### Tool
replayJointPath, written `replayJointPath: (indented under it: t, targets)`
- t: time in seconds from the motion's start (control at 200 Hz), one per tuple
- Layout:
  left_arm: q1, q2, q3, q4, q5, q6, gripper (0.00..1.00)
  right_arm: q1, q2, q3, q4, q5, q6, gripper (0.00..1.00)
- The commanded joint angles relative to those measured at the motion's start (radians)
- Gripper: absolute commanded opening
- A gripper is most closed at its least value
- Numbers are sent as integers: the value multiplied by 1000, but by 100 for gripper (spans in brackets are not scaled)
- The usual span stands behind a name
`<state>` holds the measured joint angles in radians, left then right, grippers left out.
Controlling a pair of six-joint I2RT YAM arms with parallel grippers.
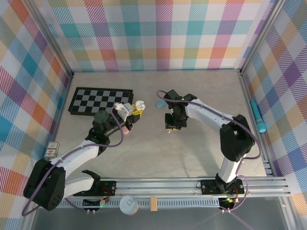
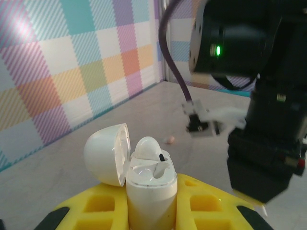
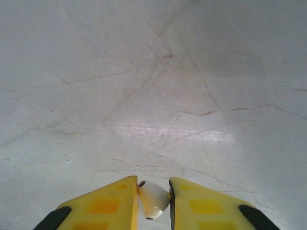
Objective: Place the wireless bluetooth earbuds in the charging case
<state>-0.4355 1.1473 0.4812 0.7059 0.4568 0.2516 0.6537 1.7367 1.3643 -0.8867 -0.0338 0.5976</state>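
White earbud (image 3: pixel 154 202), probably light and slippery, sits pinched at its bulb in the right end effector (image 3: pixel 153 191), near the charging case (image 2: pixel 149 184) clamped by the left end effector (image 2: pixel 151 208).

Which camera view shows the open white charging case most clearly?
The left wrist view: the white charging case sits large in the left gripper, lid open, a seated earbud inside. The top external view gives it as a small white shape there. The right wrist view faces the table and a second earbud.
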Motion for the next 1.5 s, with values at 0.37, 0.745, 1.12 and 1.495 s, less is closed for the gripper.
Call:
replayJointPath:
  t: [0.37, 0.745, 1.12, 1.495]
  targets:
    - [-154, 153, 52, 74, 77, -91, 0, 1, -314, -93, 146, 137, -113, 22]
    - [-198, 209, 153, -68, 216, -86, 0, 2, -419, -95, 198, 99, -179, 22]
    - [-230, 286, 217, -109, 229, -73, 0, 27, -427, -89, 228, 64, -198, 21]
    - [-239, 310, 232, -76, 212, -77, 0, 66, -403, -95, 249, 33, -210, 21]
